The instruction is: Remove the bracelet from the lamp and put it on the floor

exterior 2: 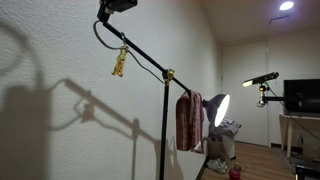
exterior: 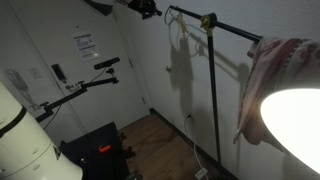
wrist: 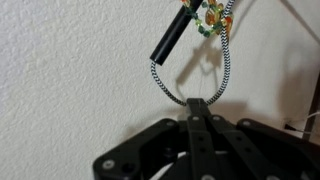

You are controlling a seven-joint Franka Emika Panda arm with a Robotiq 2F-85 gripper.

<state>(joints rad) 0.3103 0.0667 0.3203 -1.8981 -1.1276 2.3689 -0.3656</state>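
Just below the hand (exterior 2: 110,14), one bracelet (exterior 2: 119,65) is dangling from the upper end of the slanted cross arm of the one lamp (exterior 2: 163,130), high above the floor (exterior: 160,147). The hand's fingers (wrist: 199,130) are pressing together, their tips touching the bottom of one black-and-white braided cord loop (wrist: 226,70); I cannot tell whether they are pinching it. Farther down the arm from the hand, one pinkish cloth (exterior 2: 188,120) is hanging beside the glowing shade (exterior 2: 218,108).
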